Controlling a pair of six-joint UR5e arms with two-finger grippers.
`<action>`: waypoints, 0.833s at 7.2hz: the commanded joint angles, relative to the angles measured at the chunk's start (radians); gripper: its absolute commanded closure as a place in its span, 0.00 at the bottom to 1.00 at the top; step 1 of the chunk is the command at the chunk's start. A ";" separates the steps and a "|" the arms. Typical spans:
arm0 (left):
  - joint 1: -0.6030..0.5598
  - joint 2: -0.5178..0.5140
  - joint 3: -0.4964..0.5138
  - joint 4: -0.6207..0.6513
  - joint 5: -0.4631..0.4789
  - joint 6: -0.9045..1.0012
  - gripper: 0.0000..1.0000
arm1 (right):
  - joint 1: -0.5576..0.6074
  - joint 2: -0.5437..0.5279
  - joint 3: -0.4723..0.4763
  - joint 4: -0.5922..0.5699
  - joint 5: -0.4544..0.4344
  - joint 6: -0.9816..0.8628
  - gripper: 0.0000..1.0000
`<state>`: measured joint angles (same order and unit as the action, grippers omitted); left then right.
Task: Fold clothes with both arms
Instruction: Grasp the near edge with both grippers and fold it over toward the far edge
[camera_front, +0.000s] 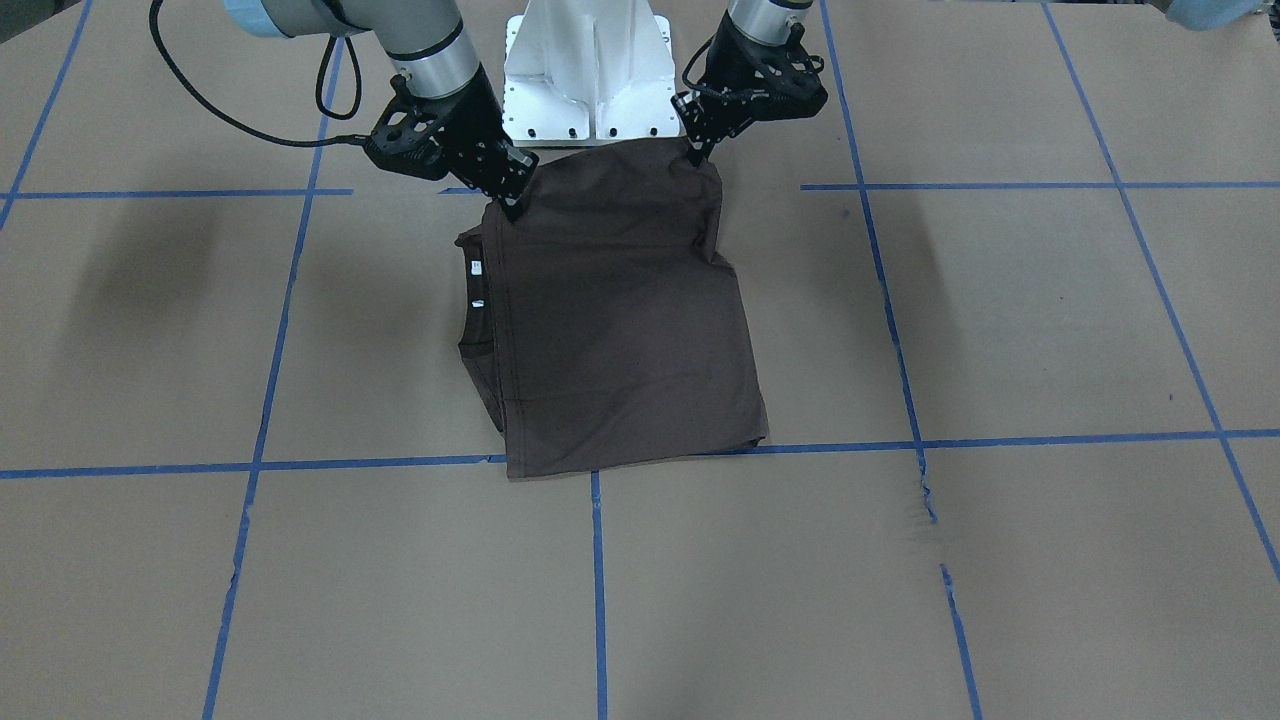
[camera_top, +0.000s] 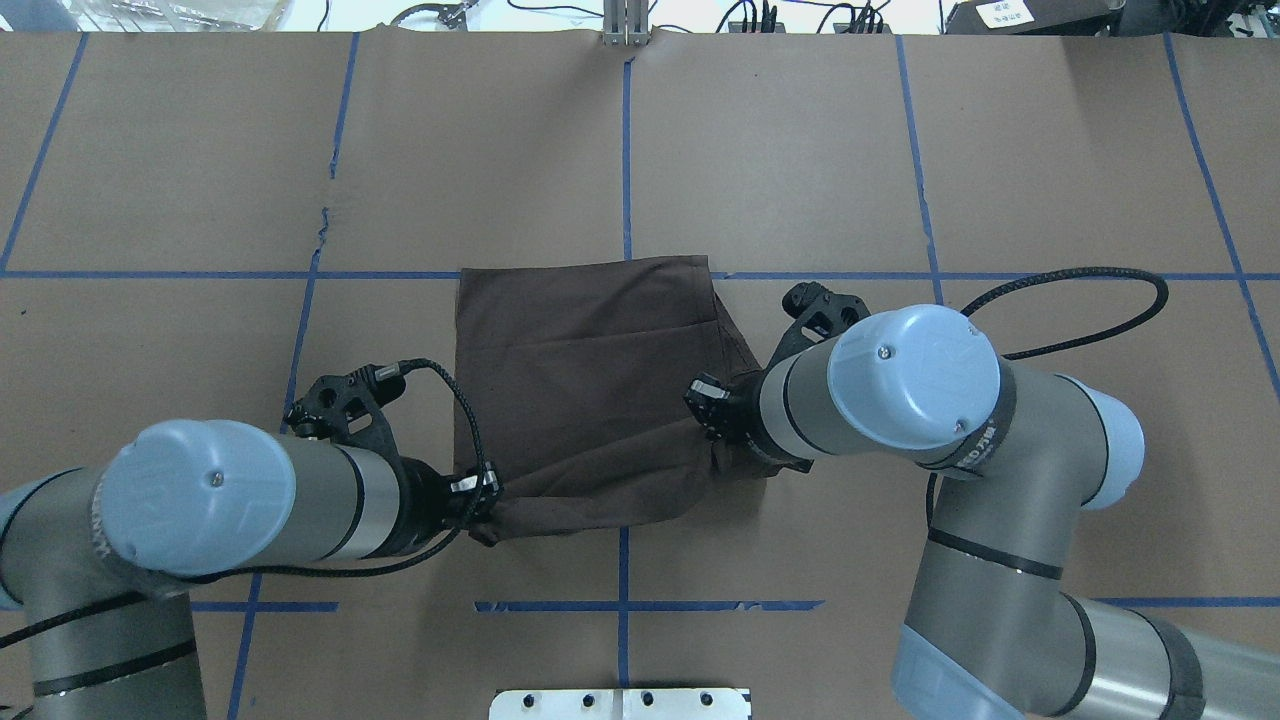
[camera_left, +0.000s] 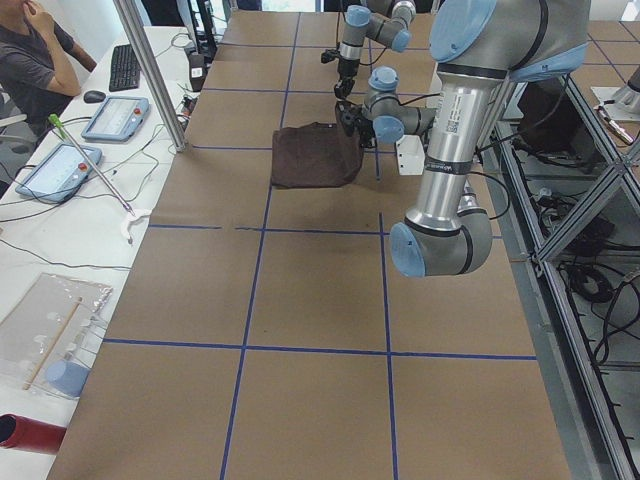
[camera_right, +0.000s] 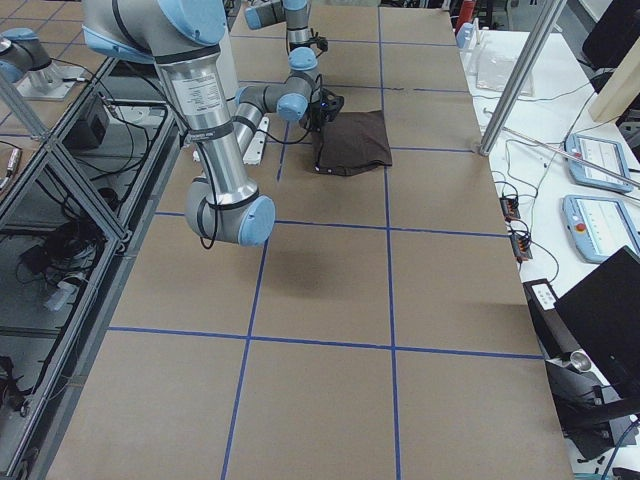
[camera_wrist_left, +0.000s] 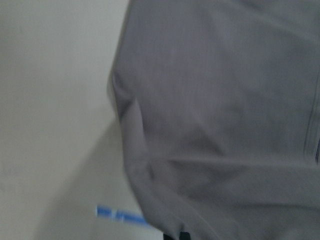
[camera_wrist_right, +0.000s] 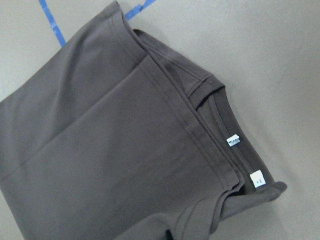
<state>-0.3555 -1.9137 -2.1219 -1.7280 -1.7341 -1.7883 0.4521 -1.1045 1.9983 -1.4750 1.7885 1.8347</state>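
Exterior front-facing view: the folded shirt (camera_front: 620, 330) lies mid-table (camera_front: 1000, 330), its robot-side edge lifted by the left claw (camera_front: 700, 152) and right claw (camera_front: 513, 207), each closed on one corner. The fabric appears light, soft and limp. Grip it at the corners, as it will likely sag between holds.

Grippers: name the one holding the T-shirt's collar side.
The right gripper: the T-shirt's collar and white labels lie beside it; the left gripper holds the plain corner.
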 joint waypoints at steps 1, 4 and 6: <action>-0.088 -0.056 0.088 -0.007 -0.022 -0.011 1.00 | 0.063 0.079 -0.135 0.001 0.025 -0.002 1.00; -0.190 -0.126 0.204 -0.025 -0.022 -0.046 1.00 | 0.109 0.152 -0.252 0.011 0.044 -0.003 1.00; -0.200 -0.134 0.299 -0.129 -0.021 -0.077 1.00 | 0.137 0.208 -0.390 0.112 0.074 -0.002 1.00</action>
<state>-0.5468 -2.0394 -1.8807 -1.7992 -1.7561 -1.8517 0.5752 -0.9307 1.6912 -1.4200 1.8493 1.8327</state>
